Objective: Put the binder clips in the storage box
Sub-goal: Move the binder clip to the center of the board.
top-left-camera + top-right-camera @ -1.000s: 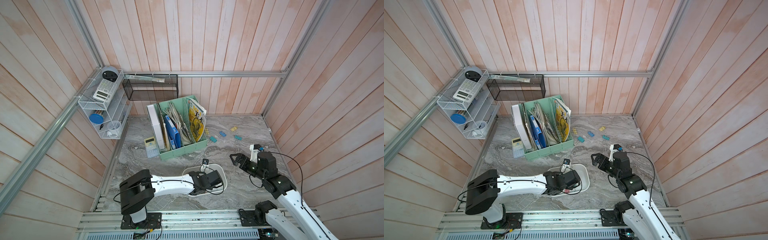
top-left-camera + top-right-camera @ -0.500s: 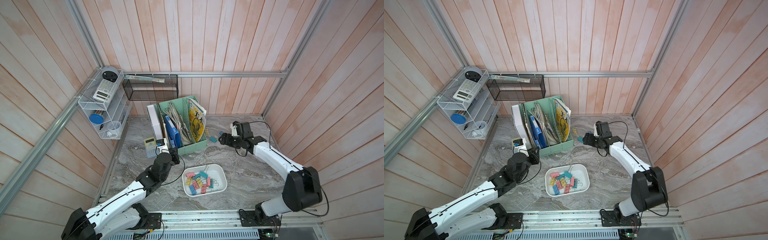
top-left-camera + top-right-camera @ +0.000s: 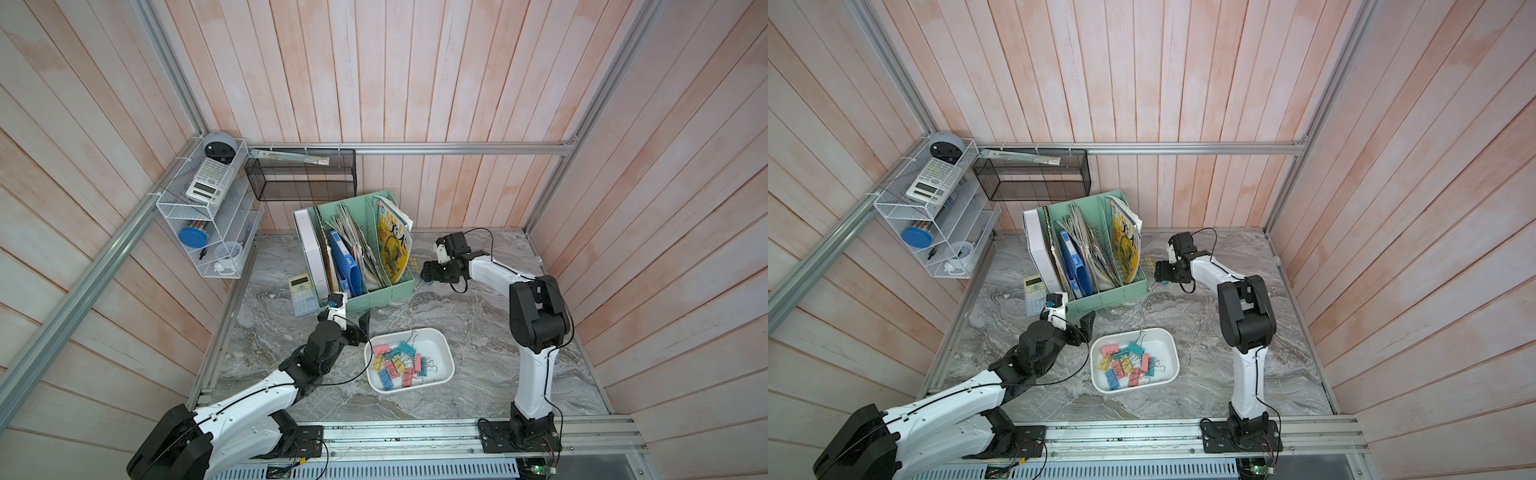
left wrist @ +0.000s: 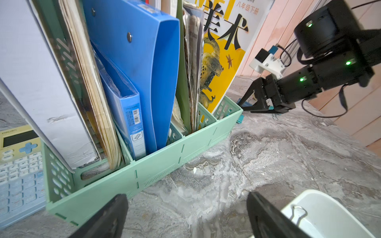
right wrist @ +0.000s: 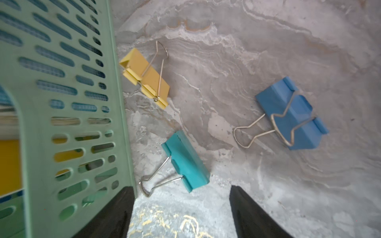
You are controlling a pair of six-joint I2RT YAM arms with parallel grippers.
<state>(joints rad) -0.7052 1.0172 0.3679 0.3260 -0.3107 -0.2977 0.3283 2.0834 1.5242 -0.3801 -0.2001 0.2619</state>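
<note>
The white storage box [image 3: 437, 351] [image 3: 1163, 351] stands near the front of the table, with several pastel binder clips [image 3: 398, 365] [image 3: 1124, 365] piled inside; its corner [image 4: 329, 206] shows in the left wrist view. My left gripper [image 3: 360, 328] [image 4: 185, 208] hovers open and empty just left of the box. My right gripper [image 3: 426, 275] [image 5: 180, 188] is open, low over the table beside the file organizer. A teal clip [image 5: 185, 162] lies just ahead of its fingertips. A yellow clip [image 5: 146, 76] and a blue clip [image 5: 290, 115] lie farther off.
The mint green file organizer [image 3: 374, 293] full of folders stands close to both grippers. A yellow calculator [image 3: 300, 289] lies to its left. A black mesh basket [image 3: 303, 178] and a white wire shelf [image 3: 208, 216] hang on the walls.
My left gripper has left the box, pulled back beside it and opened. My right arm has swung from the front right to the loose clips by the organizer.
</note>
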